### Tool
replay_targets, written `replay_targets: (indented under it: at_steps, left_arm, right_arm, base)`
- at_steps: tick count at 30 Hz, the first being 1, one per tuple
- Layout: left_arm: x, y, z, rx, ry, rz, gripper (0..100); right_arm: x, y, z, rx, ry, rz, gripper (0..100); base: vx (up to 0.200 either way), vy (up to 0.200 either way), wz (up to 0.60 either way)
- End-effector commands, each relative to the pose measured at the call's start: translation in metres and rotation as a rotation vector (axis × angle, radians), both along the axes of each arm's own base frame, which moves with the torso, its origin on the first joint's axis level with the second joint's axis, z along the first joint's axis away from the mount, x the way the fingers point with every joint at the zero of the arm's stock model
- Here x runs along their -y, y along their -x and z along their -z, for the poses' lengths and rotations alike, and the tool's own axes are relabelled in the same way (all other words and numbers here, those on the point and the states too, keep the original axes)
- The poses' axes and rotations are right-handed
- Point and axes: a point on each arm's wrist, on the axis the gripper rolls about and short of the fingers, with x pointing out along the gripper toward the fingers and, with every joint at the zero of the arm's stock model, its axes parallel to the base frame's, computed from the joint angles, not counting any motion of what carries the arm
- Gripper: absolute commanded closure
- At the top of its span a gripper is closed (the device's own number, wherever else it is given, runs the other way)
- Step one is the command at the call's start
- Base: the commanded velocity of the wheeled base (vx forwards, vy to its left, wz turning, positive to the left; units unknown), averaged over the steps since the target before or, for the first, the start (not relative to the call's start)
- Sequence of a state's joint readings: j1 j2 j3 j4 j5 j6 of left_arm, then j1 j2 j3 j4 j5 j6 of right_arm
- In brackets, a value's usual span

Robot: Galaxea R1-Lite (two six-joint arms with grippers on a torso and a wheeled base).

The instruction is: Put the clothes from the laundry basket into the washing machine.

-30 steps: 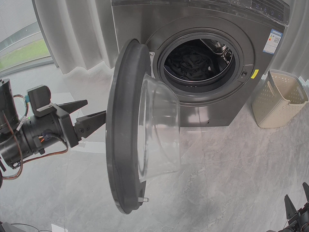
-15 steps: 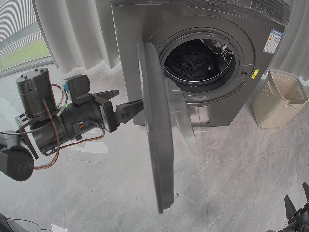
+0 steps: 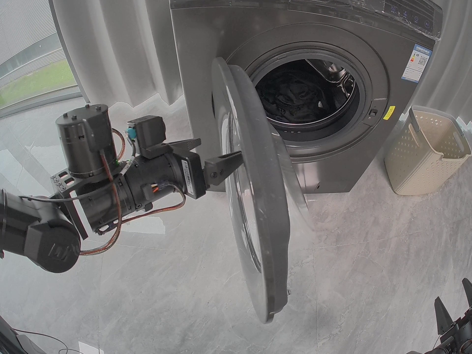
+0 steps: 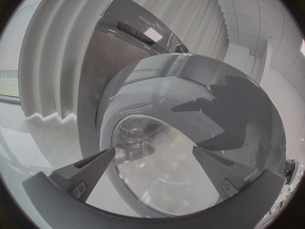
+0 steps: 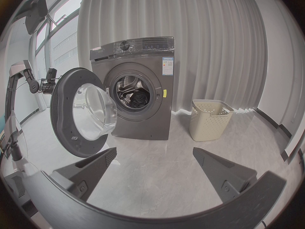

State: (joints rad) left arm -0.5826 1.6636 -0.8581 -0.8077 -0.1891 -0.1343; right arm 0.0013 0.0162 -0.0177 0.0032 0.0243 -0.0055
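The grey washing machine (image 3: 206, 65) stands with its round door (image 3: 255, 212) half open, edge-on to me. Dark clothes (image 3: 290, 97) lie inside the drum. My left gripper (image 3: 220, 149) is open, and one fingertip (image 3: 237, 156) rests against the door's outer face. In the left wrist view the open gripper (image 4: 153, 149) faces the door (image 4: 190, 112) close up. The beige laundry basket (image 3: 425, 158) stands on the floor to the right of the machine; no clothes show in it. My right gripper (image 3: 452, 293) is open, low at the right, holding nothing.
White curtains hang behind the machine, and a window is at the far left. The right wrist view, with its gripper (image 5: 154, 150) open, takes in the machine (image 5: 162, 118), the door (image 5: 63, 112), the basket (image 5: 208, 121) and bare grey floor tiles between them.
The left arm has moved right, toward the machine, and the door has swung with it from wide open to about half shut. The right gripper has not moved.
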Motion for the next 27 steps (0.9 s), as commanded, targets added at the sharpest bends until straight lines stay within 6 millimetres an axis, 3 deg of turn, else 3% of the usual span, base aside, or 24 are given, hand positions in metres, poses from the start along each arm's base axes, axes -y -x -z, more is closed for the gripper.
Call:
replay_targets:
  at_steps: [1,4,10,17,18,21,27]
  left_arm:
    - [0.012,-0.003,0.003,-0.005,-0.002,0.023,0]
    - [0.019,-0.007,0.0,0.004,0.006,0.034,0]
    - [0.043,-0.035,0.0,0.025,0.03,0.019,0]
    - [0.078,-0.094,-0.002,0.092,0.194,-0.068,0]
    - [0.078,-0.094,-0.002,0.092,0.194,-0.068,0]
    - [0.092,-0.119,-0.004,0.136,0.263,-0.178,0]
    - [0.096,-0.119,-0.006,0.13,0.287,-0.187,0]
  right_arm:
    - [0.0,0.0,0.005,-0.001,0.001,-0.001,0]
    - [0.0,0.0,0.005,-0.001,0.001,-0.001,0]
    - [0.0,0.0,0.005,-0.001,0.001,-0.001,0]
    - [0.0,0.0,0.005,-0.001,0.001,-0.001,0]
    - [0.0,0.0,0.005,-0.001,0.001,-0.001,0]
    - [0.0,0.0,0.005,0.0,0.001,-0.001,0]
    - [0.0,0.0,0.005,-0.001,0.001,-0.001,0]
  base:
    - [0.0,0.0,0.0]
    - [0.0,0.0,0.0]
    - [0.0,0.0,0.0]
    - [0.0,0.0,0.0]
    - [0.0,0.0,0.0]
    - [0.0,0.0,0.0]
    - [0.0,0.0,0.0]
